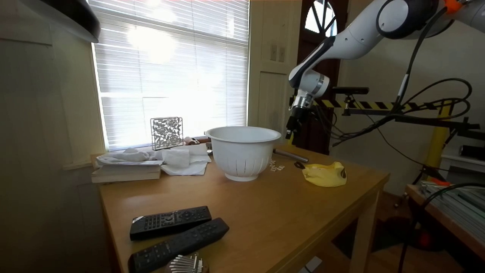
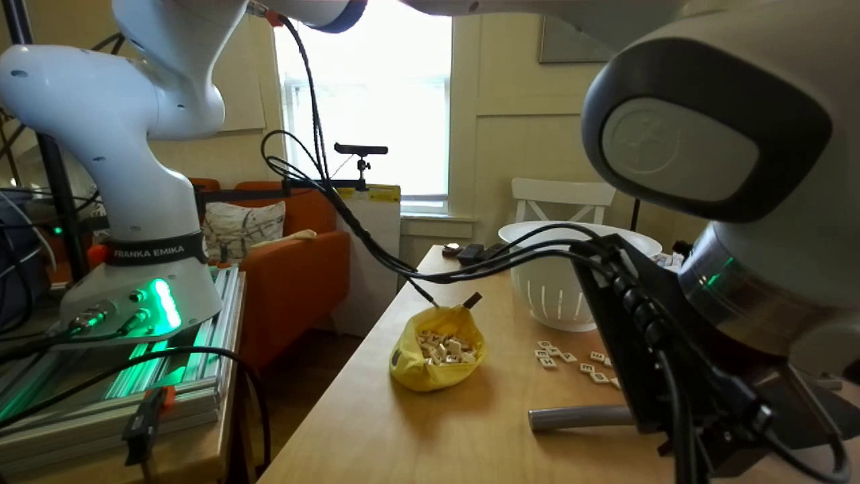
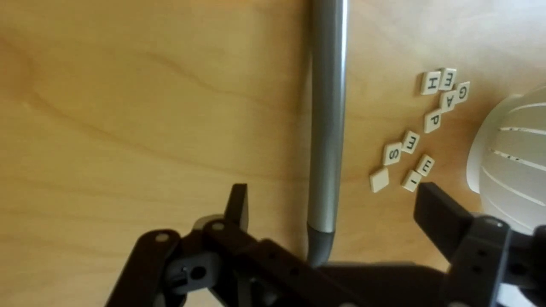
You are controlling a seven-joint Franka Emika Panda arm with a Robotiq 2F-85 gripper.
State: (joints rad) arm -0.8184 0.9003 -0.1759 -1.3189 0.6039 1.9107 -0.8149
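Note:
My gripper [image 3: 334, 200] hangs above the table, open, with nothing between its fingers. Below it a silver tube [image 3: 328, 119] with a dark end lies on the wood, passing through the gap between the fingers in the wrist view, apart from them. Several cream letter tiles [image 3: 448, 101] are scattered to its right, one of them without a visible letter. Beyond them is the foot of a white slotted bowl [image 3: 512, 170], which stands upright in both exterior views. A yellow bag [image 2: 430, 376], its mouth open, holds many more tiles. In an exterior view the gripper [image 1: 291, 132] is beside and above the tube.
Two black remotes [image 1: 170, 222] and a small thumb piano [image 1: 185, 264] lie at the table's near end. Books [image 1: 127, 172], papers and a patterned metal trivet [image 1: 166, 132] line the window side. Cables [image 2: 430, 275] loop from the arm above the table.

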